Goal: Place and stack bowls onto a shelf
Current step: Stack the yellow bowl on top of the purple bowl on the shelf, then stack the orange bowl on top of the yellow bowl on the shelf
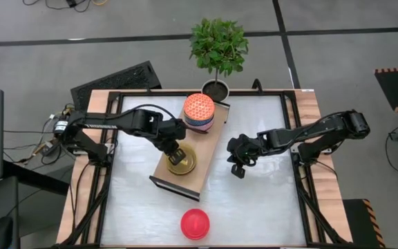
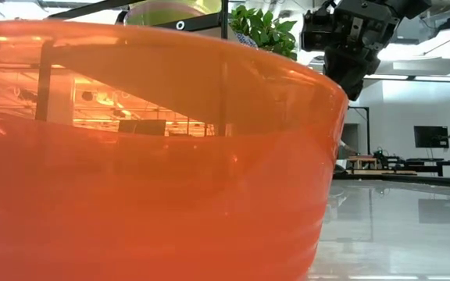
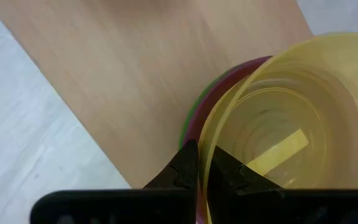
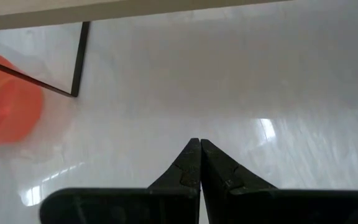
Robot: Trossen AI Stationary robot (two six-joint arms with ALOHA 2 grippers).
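Note:
A yellow bowl (image 1: 182,160) sits in a stack on the near part of the light-wood shelf (image 1: 206,155); red and green bowl rims (image 3: 194,115) show beneath it. A patterned red-white bowl (image 1: 199,107) tops another stack at the shelf's far end. A red bowl (image 1: 195,223) rests on the white table near the front edge and fills the low view (image 2: 147,156). My left gripper (image 1: 175,152) is shut on the yellow bowl. My right gripper (image 1: 238,169) is shut and empty above the table, right of the shelf. My left gripper pinches the yellow bowl's rim (image 3: 205,163) between its two fingers, one finger inside the bowl and one outside. The fingers come from above, slanting from the table's left. The bowl sits upright, nested in the bowls under it on the shelf.
A potted plant (image 1: 218,48) stands at the shelf's far end. The shelf's dark frame leg (image 4: 76,59) stands on the table. Bare white tabletop (image 1: 261,207) lies to the right of the shelf and around the red bowl.

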